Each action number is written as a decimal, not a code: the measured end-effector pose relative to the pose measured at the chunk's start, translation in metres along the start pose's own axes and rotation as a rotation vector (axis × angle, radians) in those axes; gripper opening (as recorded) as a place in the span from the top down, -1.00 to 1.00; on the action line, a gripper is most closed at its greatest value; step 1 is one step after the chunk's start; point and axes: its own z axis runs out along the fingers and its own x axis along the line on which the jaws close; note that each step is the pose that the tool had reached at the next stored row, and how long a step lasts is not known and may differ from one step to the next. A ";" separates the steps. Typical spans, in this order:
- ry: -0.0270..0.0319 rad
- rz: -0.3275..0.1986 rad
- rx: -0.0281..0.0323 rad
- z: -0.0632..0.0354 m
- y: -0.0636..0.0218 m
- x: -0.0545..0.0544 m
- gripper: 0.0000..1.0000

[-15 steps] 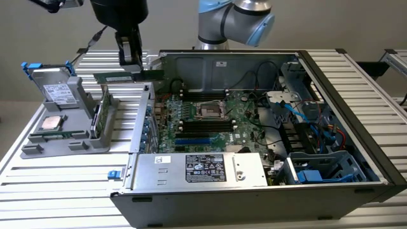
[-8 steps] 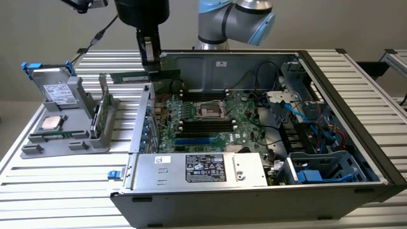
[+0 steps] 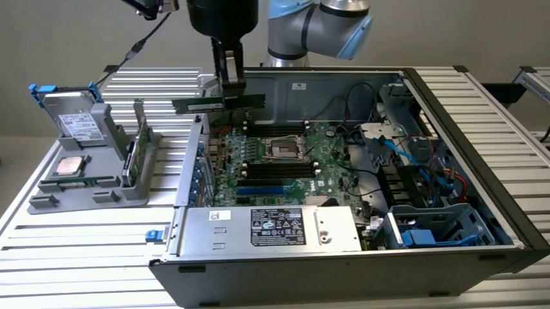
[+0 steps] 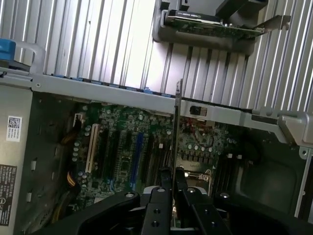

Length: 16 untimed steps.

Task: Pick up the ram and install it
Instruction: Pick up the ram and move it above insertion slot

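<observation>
While its fingers are closed tight on the top edge of the ram (image 3: 202,104), the gripper (image 3: 229,90) hangs above the far edge of the motherboard (image 3: 284,167). It holds the stick level, long side horizontal, clear of everything beneath it. From the wrist view the ram shows edge-on as a thin line running out from the gripper over the motherboard, near the processor socket (image 3: 284,149).

The pick-up looks done, and the carry toward the board is the step in hand; nothing is seated yet. On the motherboard, black memory slots (image 3: 277,170) lie on both sides of that socket and seem to run the same way as the stick.

In my judgement, installing calls for bringing the lower edge squarely over one slot and keeping it parallel. A straight, firm press down would then be needed, since a tilted stick could jam or miss the latches.

Outside the case (image 3: 481,122), beyond the motherboard toward the exterior view's left, a grey holder (image 3: 43,199) carries a square processor (image 3: 69,166) and other parts. It sits well apart from the gripper.
</observation>
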 end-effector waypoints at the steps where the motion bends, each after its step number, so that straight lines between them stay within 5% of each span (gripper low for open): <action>1: 0.0000 -0.001 -0.0002 0.0002 -0.0046 0.001 0.73; 9: -0.0008 -0.004 -0.0004 0.0020 -0.0404 0.007 0.73; 16: -0.0119 -0.004 0.0016 0.0075 -0.0684 0.013 0.73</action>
